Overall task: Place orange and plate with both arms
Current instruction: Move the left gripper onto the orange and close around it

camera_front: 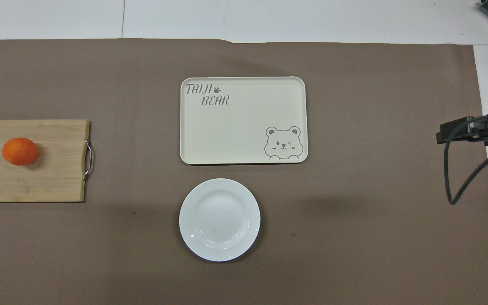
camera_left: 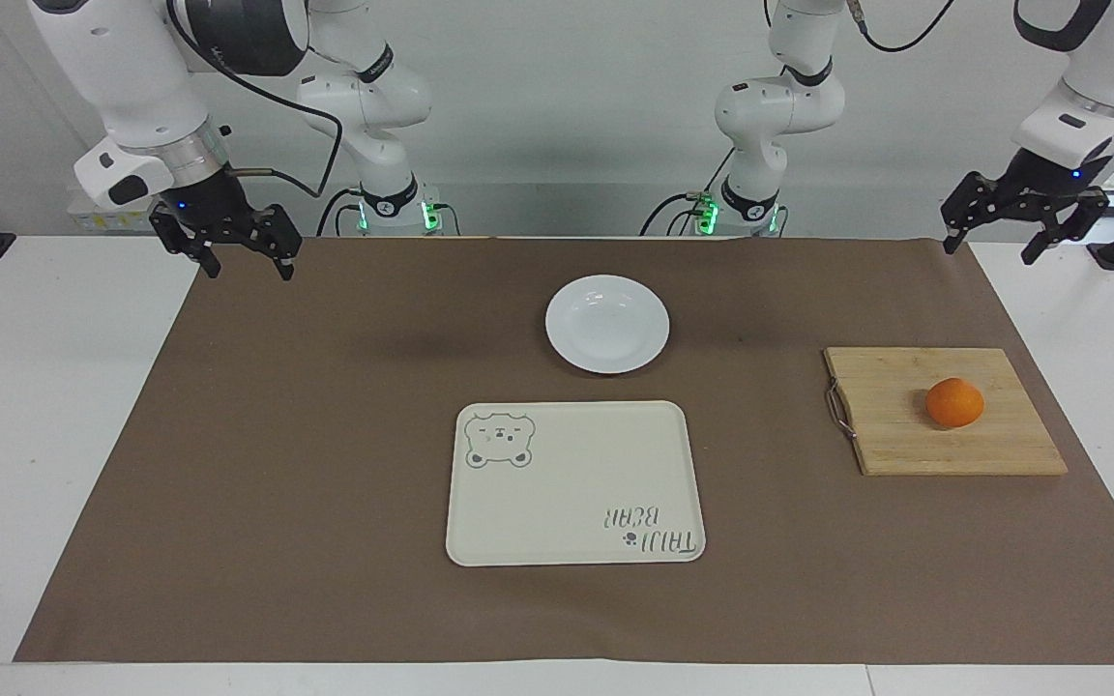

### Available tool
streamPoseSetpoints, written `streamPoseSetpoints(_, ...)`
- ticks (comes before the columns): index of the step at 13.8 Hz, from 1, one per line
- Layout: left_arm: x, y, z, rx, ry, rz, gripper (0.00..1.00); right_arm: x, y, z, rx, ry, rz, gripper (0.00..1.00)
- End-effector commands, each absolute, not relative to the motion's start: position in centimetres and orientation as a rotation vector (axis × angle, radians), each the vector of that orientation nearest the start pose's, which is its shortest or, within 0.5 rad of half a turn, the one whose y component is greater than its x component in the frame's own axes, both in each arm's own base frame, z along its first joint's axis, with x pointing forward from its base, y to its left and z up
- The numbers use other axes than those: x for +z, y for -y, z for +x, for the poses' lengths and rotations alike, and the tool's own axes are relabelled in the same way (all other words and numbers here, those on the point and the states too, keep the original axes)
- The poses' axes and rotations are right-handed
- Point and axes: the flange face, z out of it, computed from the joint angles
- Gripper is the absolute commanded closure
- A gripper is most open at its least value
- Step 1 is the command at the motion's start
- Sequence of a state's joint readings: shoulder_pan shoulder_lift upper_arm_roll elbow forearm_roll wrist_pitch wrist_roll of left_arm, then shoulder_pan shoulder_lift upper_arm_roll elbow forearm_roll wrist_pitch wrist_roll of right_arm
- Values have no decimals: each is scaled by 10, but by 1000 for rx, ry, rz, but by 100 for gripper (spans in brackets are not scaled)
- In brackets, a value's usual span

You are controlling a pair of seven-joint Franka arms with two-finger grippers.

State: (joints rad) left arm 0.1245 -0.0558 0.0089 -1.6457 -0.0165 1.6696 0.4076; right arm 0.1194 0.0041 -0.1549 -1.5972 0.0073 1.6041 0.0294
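The orange (camera_left: pixel 954 402) (camera_front: pixel 20 151) lies on a wooden cutting board (camera_left: pixel 905 430) (camera_front: pixel 53 178) toward the left arm's end of the table. The white plate (camera_left: pixel 607 323) (camera_front: pixel 219 219) sits mid-table, nearer to the robots than the cream bear tray (camera_left: pixel 571 483) (camera_front: pixel 244 123). My left gripper (camera_left: pixel 989 249) hangs open and empty in the air over the brown mat's corner at its own end, apart from the orange. My right gripper (camera_left: pixel 248 271) is open and empty above the mat's corner at the right arm's end, where that arm waits.
A brown mat (camera_left: pixel 325 435) covers most of the white table. The board has a metal handle (camera_left: pixel 838 410) on the side facing the tray. A black cable (camera_front: pixel 460 178) hangs by the right arm's end in the overhead view.
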Motion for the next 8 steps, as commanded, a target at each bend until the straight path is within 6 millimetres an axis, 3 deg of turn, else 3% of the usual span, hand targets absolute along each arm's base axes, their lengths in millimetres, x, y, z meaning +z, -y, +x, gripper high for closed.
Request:
streamPoseSetpoints(1, 590, -99, 561, -155, -435, -3091, 0, 613, 20, 552, -9, -120, -3138, 0)
streamPoseSetpoints(3, 560, -115, 572, -179, -425, -3082, 0, 613, 20, 552, -9, -120, -3138, 0)
streamPoseSetpoints(8, 470, -152, 570, -166, -362, -3141, 0, 613, 20, 552, -9, -120, -3138, 0)
